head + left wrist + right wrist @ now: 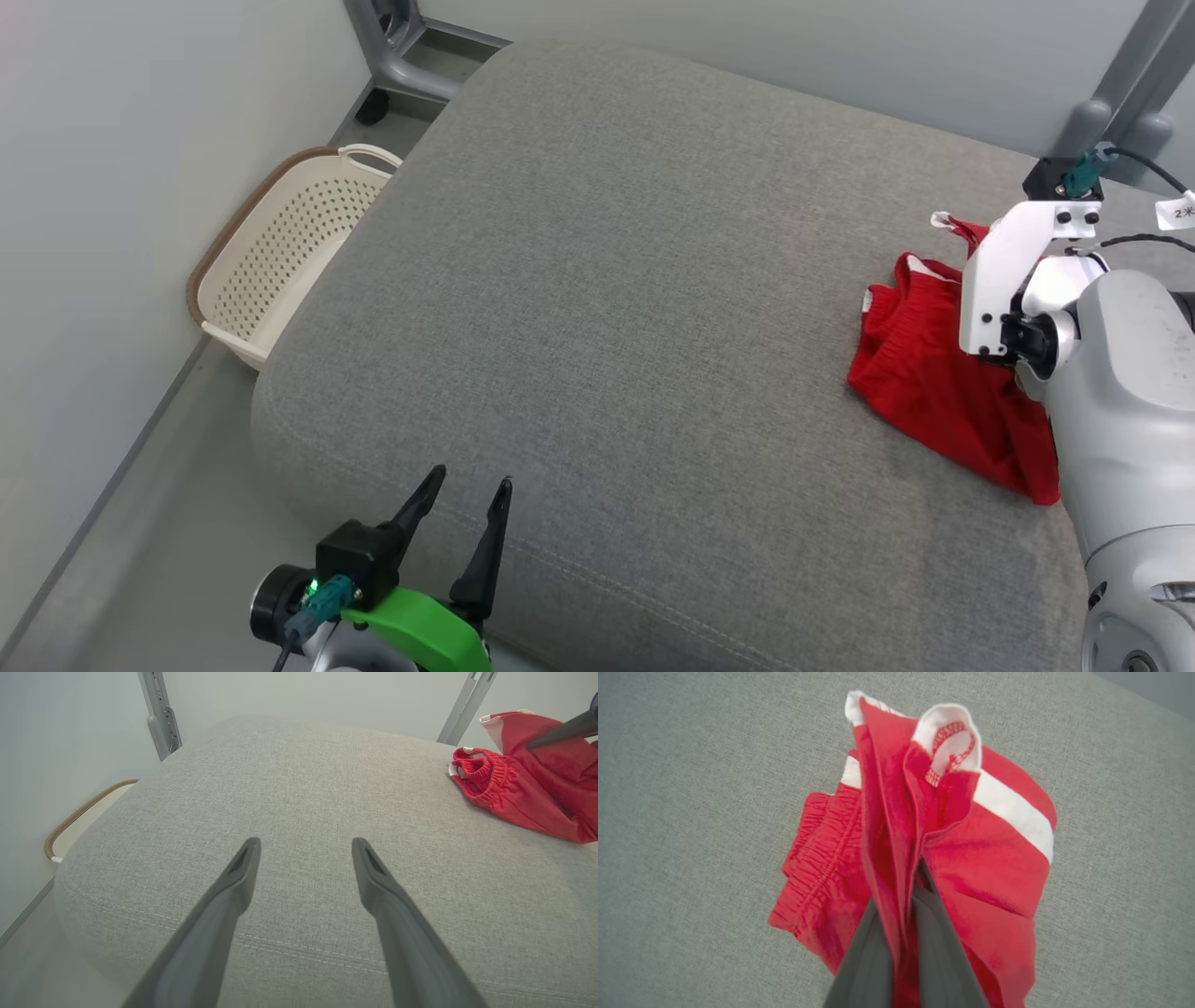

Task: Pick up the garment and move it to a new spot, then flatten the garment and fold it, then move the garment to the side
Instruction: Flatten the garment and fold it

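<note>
**mo:** ok, going from the left, what've we got?

**kit:** far left, down on the floor between the wall and the cushion, there's a cream plastic laundry basket (280, 247). Its walls are full of little holes and there's a brown woven band round the rim. Next, low down, is the left gripper (471, 478). It has two long dark tapered fingers spread wide with nothing between them, hovering at the near edge of the cushion.

**mo:** and the cushion itself?

**kit:** big grey upholstered cushion (607, 308), coarse woven fabric, rounded corners, a double line of stitching along the front edge. There are grey metal frame legs (397, 51) behind it.

**mo:** where's the garment?

**kit:** over on the right side of the cushion, near its right edge. The garment (934, 392) is a pair of red shorts in thin cloth, with a gathered elastic waistband, a white stripe down one side and white trim at the hem. It's a crumpled heap, not flat at all. The lower folds lie on the cushion and the middle is bunched up into a peak.

**mo:** right arm doing anything?

**kit:** yep, the right gripper (915, 882) is clamped tight on a fold of that red cloth right at the peak, with fabric sandwiched between the fingers. In the head view its white and silver wrist sits over the shorts.
</note>
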Robot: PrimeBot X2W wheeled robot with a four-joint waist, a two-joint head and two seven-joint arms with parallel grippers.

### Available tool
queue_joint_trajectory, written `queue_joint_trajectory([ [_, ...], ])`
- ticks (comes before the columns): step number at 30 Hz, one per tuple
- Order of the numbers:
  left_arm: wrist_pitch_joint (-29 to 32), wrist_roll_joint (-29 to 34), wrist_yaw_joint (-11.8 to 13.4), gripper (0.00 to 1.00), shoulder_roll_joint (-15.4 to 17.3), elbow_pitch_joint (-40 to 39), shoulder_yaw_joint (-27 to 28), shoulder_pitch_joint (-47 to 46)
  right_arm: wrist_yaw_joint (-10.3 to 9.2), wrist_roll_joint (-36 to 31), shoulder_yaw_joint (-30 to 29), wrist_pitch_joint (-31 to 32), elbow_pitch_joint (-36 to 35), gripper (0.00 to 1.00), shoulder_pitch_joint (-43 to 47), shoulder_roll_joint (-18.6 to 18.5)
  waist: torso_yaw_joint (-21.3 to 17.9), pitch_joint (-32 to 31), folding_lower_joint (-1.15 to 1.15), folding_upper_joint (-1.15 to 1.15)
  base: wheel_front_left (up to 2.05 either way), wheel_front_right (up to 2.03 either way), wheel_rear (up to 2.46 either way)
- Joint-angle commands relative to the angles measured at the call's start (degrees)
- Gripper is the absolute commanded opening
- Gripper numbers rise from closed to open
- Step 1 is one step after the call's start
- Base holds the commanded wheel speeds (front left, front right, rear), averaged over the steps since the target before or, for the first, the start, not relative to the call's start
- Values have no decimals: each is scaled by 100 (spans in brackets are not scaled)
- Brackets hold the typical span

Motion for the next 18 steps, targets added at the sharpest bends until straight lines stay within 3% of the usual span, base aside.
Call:
queue_joint_trajectory([
  [1,-14,-8,-17,100,-26,4,-2,56,-5,-42,-30,-45,38,0,-67,-4,155,5,0,0,0,0,0],
  [10,-32,-29,35,100,-69,-23,-88,103,-4,-341,-228,-331,510,0,-211,153,369,57,0,0,0,0,0],
  [11,-40,-32,43,100,-68,-25,-92,105,-4,-345,-217,-372,554,62,-231,159,370,60,0,0,0,0,0],
  [12,-45,-36,55,100,-66,-24,-91,103,-4,-337,-216,-409,602,100,-252,164,369,60,0,0,0,0,0],
  [18,-51,-48,86,100,10,17,-63,127,-4,-241,-123,-672,797,100,-322,256,275,-80,0,0,0,0,0],
])
